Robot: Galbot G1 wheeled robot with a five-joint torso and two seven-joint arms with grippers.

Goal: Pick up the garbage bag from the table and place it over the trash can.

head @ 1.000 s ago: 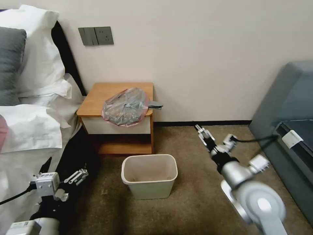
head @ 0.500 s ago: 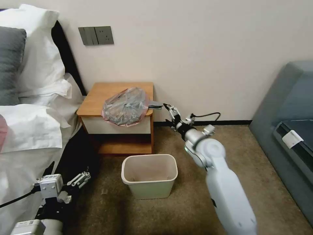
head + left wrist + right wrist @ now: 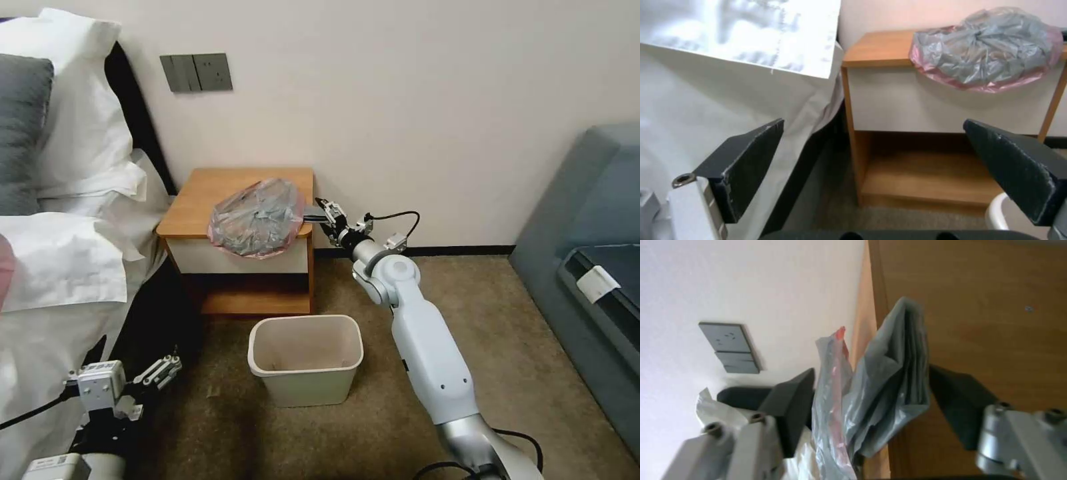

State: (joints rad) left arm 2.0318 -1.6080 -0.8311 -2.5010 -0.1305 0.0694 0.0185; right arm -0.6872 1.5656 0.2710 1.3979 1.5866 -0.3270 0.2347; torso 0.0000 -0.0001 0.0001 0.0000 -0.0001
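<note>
Right gripper (image 3: 323, 211): I have my right arm stretched forward to the right edge of the table (image 3: 200, 200). My two fingers are spread, one on each side of the folded grey tail of the bag that sticks out past the edge. In my right wrist view the pads (image 3: 791, 406) are closing on the plastic from both sides.

Garbage bag (image 3: 257, 217): it lies crumpled on the front right part of the table top. Its pinkish rim hangs a little over the front edge, above the white drawer front (image 3: 907, 100).

Table: it stands against the wall, between the bed (image 3: 60, 267) and my right arm. The low shelf (image 3: 925, 180) under the drawer is open.

Trash can (image 3: 307, 360): it stands upright on the carpet in front of the table, a little to the right, apart from it.

Left gripper (image 3: 157, 371): it hangs low beside the bed, well away from the table. Its fingers are wide apart and hold nothing.
</note>
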